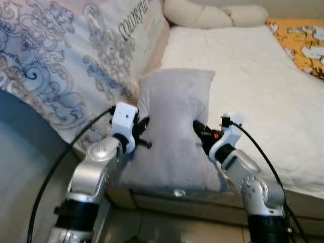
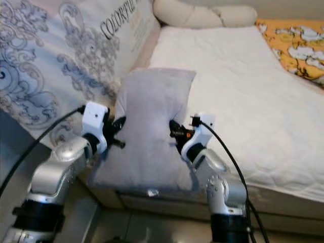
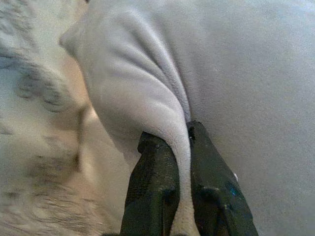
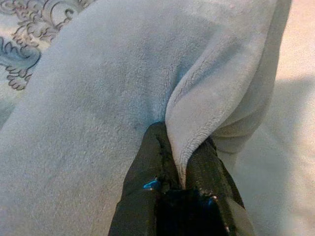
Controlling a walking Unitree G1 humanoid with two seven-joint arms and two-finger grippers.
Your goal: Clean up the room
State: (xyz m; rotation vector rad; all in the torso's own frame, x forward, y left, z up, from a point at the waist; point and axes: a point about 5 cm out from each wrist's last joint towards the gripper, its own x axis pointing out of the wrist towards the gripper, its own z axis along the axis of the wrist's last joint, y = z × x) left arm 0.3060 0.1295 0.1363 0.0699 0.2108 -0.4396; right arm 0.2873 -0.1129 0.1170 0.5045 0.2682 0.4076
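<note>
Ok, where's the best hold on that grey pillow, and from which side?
Probably the two long side edges, one from each side. The grey pillow is soft and overhangs the bed edge; the left gripper and right gripper each pinch a fold there.

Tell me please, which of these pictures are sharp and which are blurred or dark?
Both eye views are soft and slightly hazy, evenly lit, with no glare; the pillow is plain enough. Left wrist view: the fingers and pinched fold are fairly sharp, the patterned quilt beside them blurred. Right wrist view: pillow nap is crisp, the fingers dark, a soft shadow on the sheet.
</note>
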